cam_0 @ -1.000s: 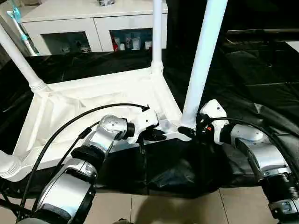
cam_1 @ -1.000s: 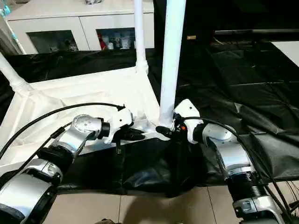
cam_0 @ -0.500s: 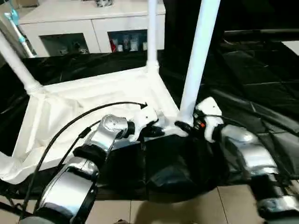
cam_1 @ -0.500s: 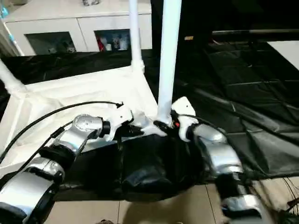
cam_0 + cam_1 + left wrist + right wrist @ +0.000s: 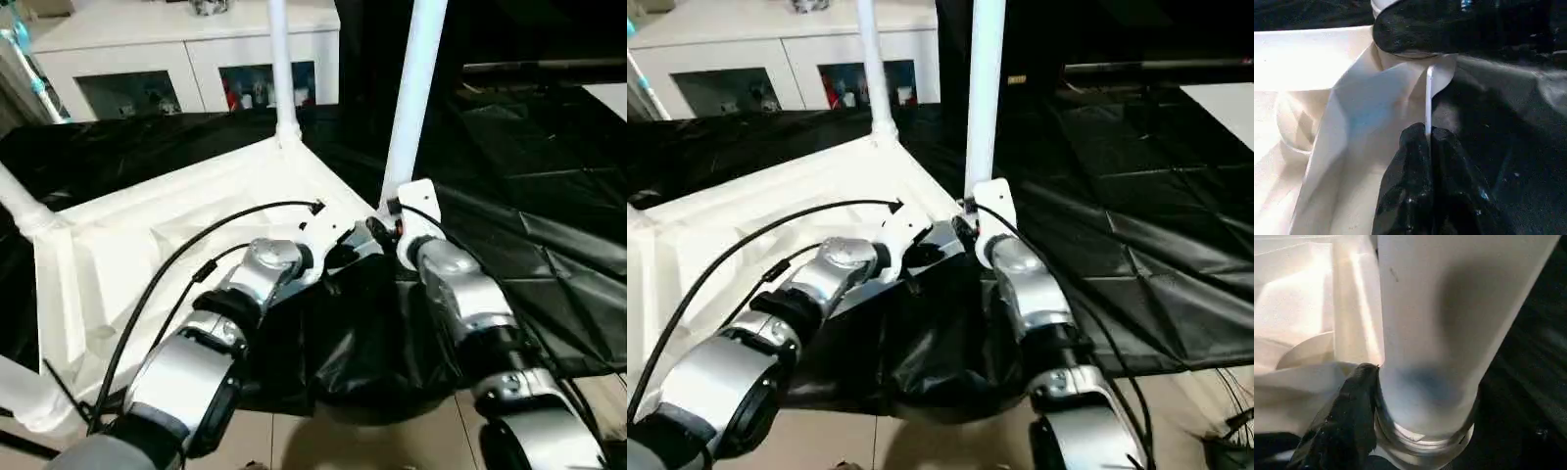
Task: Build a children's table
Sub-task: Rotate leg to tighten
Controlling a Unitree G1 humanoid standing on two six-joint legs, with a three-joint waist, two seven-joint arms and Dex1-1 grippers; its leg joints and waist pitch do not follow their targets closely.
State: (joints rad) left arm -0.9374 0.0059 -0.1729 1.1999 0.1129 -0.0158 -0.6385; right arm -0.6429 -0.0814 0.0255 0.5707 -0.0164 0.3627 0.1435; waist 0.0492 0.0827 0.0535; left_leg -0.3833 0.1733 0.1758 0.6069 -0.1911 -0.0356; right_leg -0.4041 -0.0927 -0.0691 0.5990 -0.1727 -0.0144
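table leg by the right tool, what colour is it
White; the table leg shows best in the left eye view, standing upright against the black cover.

white table top (image 5: pixel 147 235), black cover (image 5: pixel 549 176), silver forearms (image 5: pixel 460 294)

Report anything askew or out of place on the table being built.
The near leg leans to the right beside the straighter far leg. The table top sits skewed on the black cover, one corner overhanging its front edge. Nothing looks damaged.

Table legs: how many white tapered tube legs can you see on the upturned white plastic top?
4 white tube legs: far corner, near right corner, left corner, and near left corner, mostly cut off by the picture's edge.
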